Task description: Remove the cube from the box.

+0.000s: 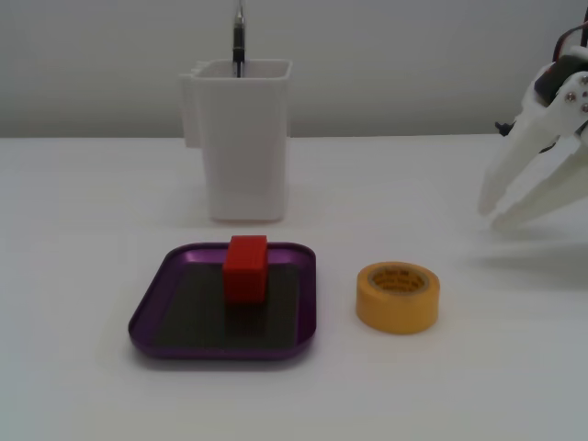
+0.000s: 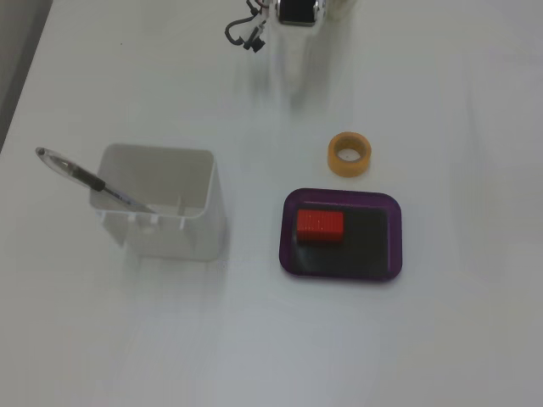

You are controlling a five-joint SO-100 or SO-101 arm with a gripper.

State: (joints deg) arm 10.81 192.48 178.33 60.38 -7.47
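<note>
The red cube (image 1: 246, 268) lies in the shallow purple box (image 1: 147, 317), toward its far edge in a fixed view. In the fixed view from above, the cube (image 2: 320, 226) sits in the left half of the box (image 2: 394, 237). My white gripper (image 1: 492, 214) hangs at the right edge above the table, far from the box, with its fingertips nearly together and nothing in it. From above, only the arm's dark wrist part (image 2: 297, 10) shows clearly at the top edge, and the white fingers blur into the table.
A yellow tape roll (image 1: 398, 296) lies between the box and the gripper, and it also shows from above (image 2: 349, 153). A tall white container (image 1: 241, 138) with a pen (image 2: 93, 182) in it stands behind the box. The table is white.
</note>
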